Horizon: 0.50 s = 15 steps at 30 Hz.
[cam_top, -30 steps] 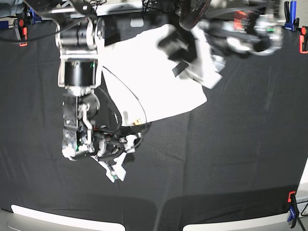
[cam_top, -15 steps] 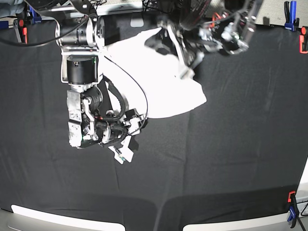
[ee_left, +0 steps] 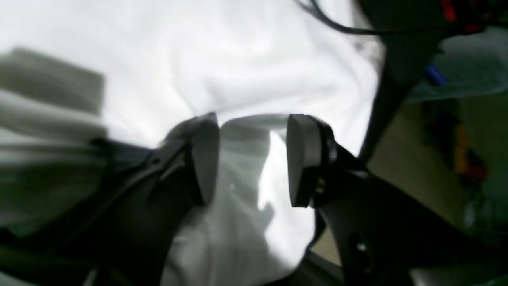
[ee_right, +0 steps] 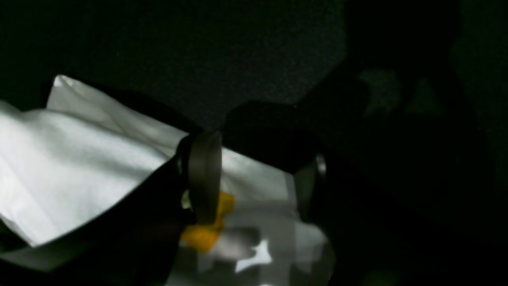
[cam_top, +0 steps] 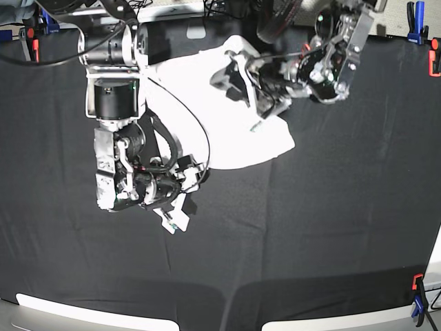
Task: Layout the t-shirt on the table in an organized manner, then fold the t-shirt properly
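The white t-shirt (cam_top: 200, 110) lies rumpled at the back of the table (cam_top: 331, 227), which is covered in black cloth. My left gripper (cam_top: 244, 96) hovers over the shirt's right half. In the left wrist view this gripper (ee_left: 253, 131) is open, and white cloth (ee_left: 238, 59) fills the gap beyond its fingers. My right gripper (cam_top: 176, 210) is at the shirt's near-left edge. The right wrist view shows it (ee_right: 256, 171) open over white fabric (ee_right: 79, 159) that carries an orange print (ee_right: 202, 236).
Red and blue clamps hold the cloth at the near-right edge (cam_top: 417, 303), the far-right corner (cam_top: 415, 17) and the far-left corner (cam_top: 31, 41). Cables (cam_top: 200, 131) from the right arm trail across the shirt. Pale panels (cam_top: 89, 317) line the table's front.
The left arm has swung in from the far right and now sits lower over the shirt. The right gripper has drawn up toward the shirt's near edge. Both stay open.
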Motion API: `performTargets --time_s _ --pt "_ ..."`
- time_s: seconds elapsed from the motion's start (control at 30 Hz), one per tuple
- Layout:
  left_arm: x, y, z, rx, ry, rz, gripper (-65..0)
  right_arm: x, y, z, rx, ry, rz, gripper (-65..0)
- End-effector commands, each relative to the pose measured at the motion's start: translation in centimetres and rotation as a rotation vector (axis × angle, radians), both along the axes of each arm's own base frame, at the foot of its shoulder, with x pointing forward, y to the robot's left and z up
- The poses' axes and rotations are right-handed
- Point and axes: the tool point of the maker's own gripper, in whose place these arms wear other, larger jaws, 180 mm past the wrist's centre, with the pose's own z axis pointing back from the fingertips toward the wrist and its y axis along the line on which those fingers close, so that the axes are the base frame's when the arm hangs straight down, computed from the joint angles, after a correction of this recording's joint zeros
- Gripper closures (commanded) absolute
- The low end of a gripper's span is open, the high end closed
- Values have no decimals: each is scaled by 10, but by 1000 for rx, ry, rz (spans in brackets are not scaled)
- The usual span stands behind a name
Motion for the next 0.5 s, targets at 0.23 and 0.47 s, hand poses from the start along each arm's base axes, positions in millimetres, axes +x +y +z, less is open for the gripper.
performTargets --time_s 0.23,0.47 --pt "17 13 -34 50 76 31 -262 13 -40 10 -69 -41 -23 -282" --pt "71 31 -26 177 -60 23 -262 -4 -52 -6 -88 1 -32 -282"
